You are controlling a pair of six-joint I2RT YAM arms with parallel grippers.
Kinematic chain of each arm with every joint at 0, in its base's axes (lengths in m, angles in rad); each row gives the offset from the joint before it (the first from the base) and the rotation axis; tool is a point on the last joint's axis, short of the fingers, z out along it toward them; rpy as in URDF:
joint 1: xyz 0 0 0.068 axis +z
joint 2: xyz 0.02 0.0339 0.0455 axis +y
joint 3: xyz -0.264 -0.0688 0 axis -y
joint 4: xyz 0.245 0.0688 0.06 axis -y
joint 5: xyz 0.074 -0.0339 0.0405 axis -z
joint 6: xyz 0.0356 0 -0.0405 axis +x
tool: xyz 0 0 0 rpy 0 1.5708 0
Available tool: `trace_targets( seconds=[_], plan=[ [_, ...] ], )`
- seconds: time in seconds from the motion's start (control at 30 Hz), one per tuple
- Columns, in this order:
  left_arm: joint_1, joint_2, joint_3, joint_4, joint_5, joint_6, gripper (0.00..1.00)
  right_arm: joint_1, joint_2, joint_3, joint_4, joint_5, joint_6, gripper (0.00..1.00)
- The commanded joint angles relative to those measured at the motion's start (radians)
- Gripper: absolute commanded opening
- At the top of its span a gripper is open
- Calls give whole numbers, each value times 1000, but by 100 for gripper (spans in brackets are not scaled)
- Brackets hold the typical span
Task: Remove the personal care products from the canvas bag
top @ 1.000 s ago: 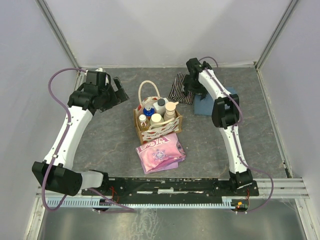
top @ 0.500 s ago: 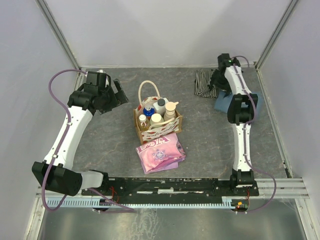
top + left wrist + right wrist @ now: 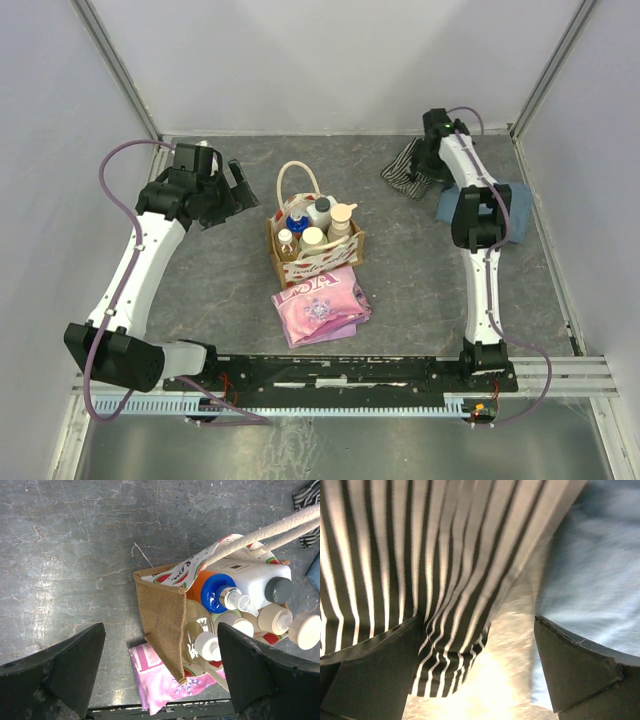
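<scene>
Cream canvas bag (image 3: 318,263) stands upright, bottles (image 3: 313,237) inside caps-up; left gripper (image 3: 240,187) and right gripper (image 3: 477,622) both spread, empty.

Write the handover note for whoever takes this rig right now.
Left gripper: open, empty, to the left of the canvas bag.
Right gripper: open, empty, low over the striped cloth at the far right, next to a blue cloth.
Things: the bottles all stand in the bag, among them the orange bottle with blue pump and the beige pump bottle. A pink cloth lies at the bag's near side.
Done: no bottle is out yet.
Left: lift out every bottle.
</scene>
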Motion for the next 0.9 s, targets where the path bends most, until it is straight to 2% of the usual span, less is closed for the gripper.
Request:
trace_targets(
  seconds=[0.0,0.2,0.37,0.43,0.53,0.6,0.77,0.87],
  plan=[
    [0,-24,-1,31,33,3,99,103,-50,-6,52,-37,-148,100],
    [1,-47,16,8,8,9,99,28,51,42,29,-172,-320,100],
    [1,-26,19,8,16,7,98,-14,113,115,-16,-164,-281,100],
    [1,-16,23,9,18,0,98,-5,62,68,13,-154,-258,100],
    [2,-7,29,15,16,-5,98,18,-71,-99,126,-108,-266,100],
    [0,-5,29,16,13,-5,98,21,-95,-131,133,-111,-260,100],
    [1,7,25,16,28,-8,98,15,61,151,-41,-77,-265,100],
    [0,0,24,16,23,-6,98,11,117,225,-77,-3,-261,100]
  ],
)
